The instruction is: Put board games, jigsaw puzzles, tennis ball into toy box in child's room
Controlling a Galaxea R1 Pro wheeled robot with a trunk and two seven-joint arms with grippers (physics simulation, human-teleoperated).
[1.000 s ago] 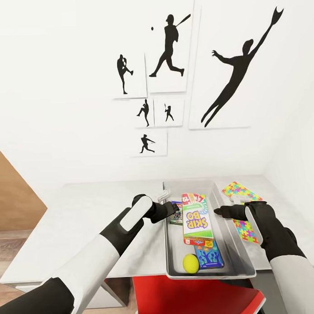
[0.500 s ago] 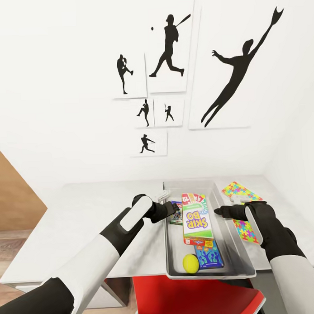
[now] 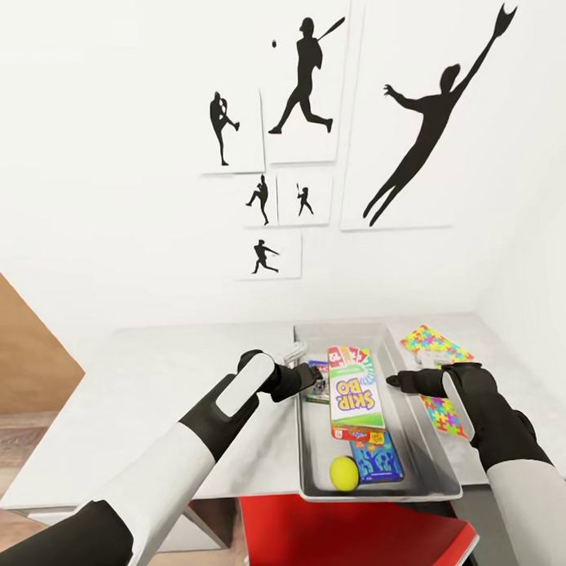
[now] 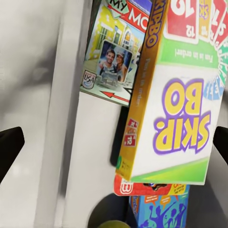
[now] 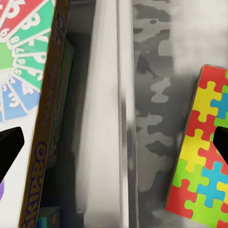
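The grey toy box (image 3: pixel 303 445) stands on the table (image 3: pixel 156 402). In it lie the Skip-Bo board game (image 3: pixel 354 392), tilted over the Monopoly one (image 3: pixel 319 381), the blue one (image 3: pixel 377 461) and the tennis ball (image 3: pixel 343 473). My left gripper (image 3: pixel 307 378) hangs open over the box's left rim; its camera looks at Skip-Bo (image 4: pixel 183 109), Monopoly (image 4: pixel 116 52) and the rim (image 4: pixel 66 118). My right gripper (image 3: pixel 398 383) is open over the right wall (image 5: pixel 104 118). Two jigsaw puzzles (image 3: pixel 432 345) (image 3: pixel 445 416) lie on the table right of the box, the nearer one (image 5: pixel 204 156) partly hidden by my right wrist.
A red chair (image 3: pixel 349 534) sits under the table's front edge, below the box. The white wall with black silhouette posters (image 3: pixel 304 78) rises right behind the table. A brown wooden panel (image 3: pixel 24 341) stands to the left.
The whole picture has shifted up a few pixels, so the camera moved. Arms, box and toys keep their places relative to each other.
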